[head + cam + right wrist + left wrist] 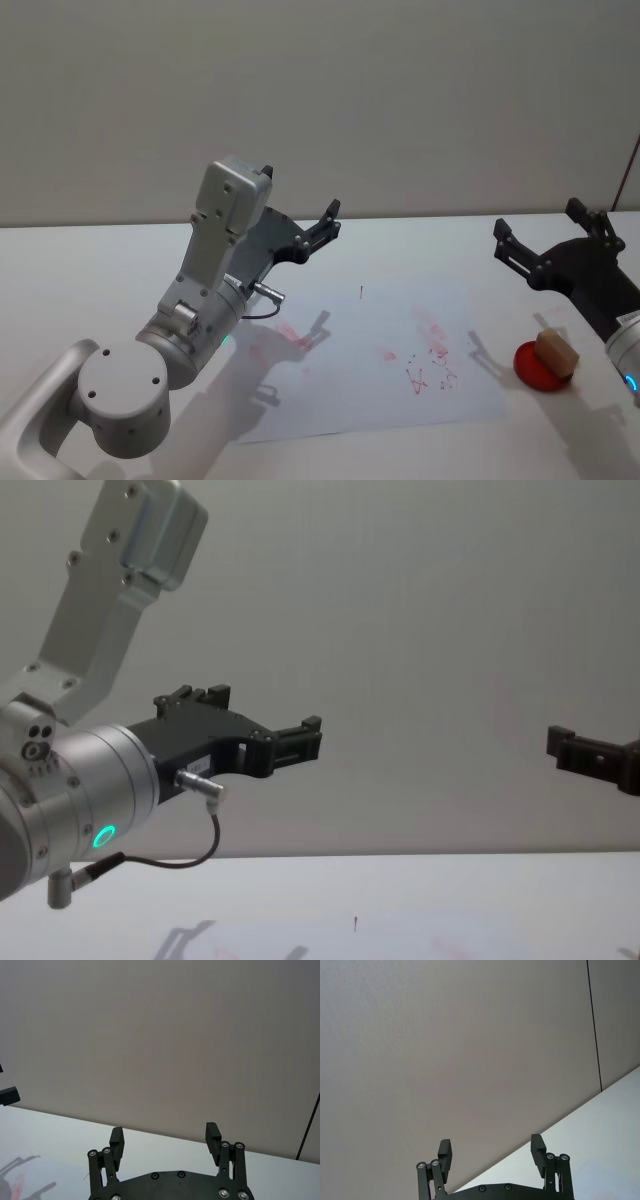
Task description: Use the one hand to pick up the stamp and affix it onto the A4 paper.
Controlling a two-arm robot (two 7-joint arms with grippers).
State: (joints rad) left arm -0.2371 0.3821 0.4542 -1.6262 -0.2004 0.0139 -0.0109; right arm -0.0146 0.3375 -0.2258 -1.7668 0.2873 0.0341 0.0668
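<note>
The stamp (556, 352), a small tan wood block, rests on a round red ink pad (535, 372) at the table's right. Just left of it lies the A4 paper (350, 400), marked with several red prints. My right gripper (539, 222), the hand, hovers open above and behind the stamp, well off the table, with nothing between its fingers (212, 1132). It also enters the chest view from the right edge (565, 745). My left gripper (322, 228), on the wrist with a green light (103, 836), is raised over the paper's far left part, open and empty (490, 1142).
The white table (80, 270) meets a plain grey wall at the back. The left arm's big elbow and base (125, 390) stand over the near left of the table. A thin dark seam runs down the wall at the far right (628, 170).
</note>
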